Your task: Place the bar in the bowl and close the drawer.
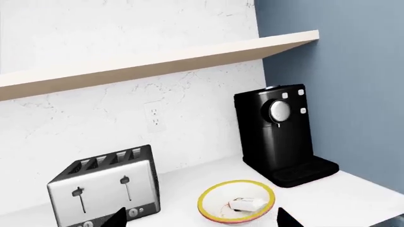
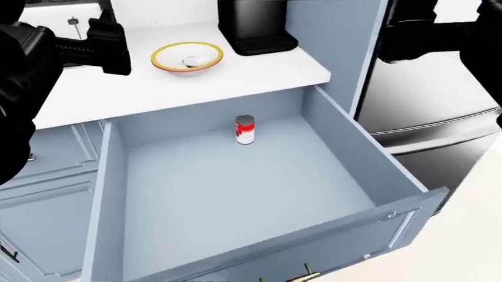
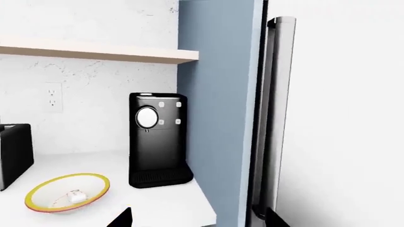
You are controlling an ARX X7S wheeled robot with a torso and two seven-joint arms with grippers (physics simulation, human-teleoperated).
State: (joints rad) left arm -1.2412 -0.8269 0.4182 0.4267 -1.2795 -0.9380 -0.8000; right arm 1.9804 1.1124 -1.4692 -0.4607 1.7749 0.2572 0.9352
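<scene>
Bar (image 2: 194,60) in bowl (image 2: 164,57), drawer (image 2: 235,194) open

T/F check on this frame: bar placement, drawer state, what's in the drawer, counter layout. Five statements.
1. The small white wrapped bar lies inside the shallow yellow-rimmed bowl. True.
2. The wide pale blue-grey drawer is shut. False: it is pulled wide open.
3. A red-and-white cylindrical can stands upright in the drawer. True.
4. The black coffee machine stands between the bowl and the silver toaster. False: the bowl sits between the toaster and the coffee machine.
5. The left hand holds the bar. False: only its dark fingertips show at the wrist view's edge, spread apart, and the bar rests in the bowl beyond them.
</scene>
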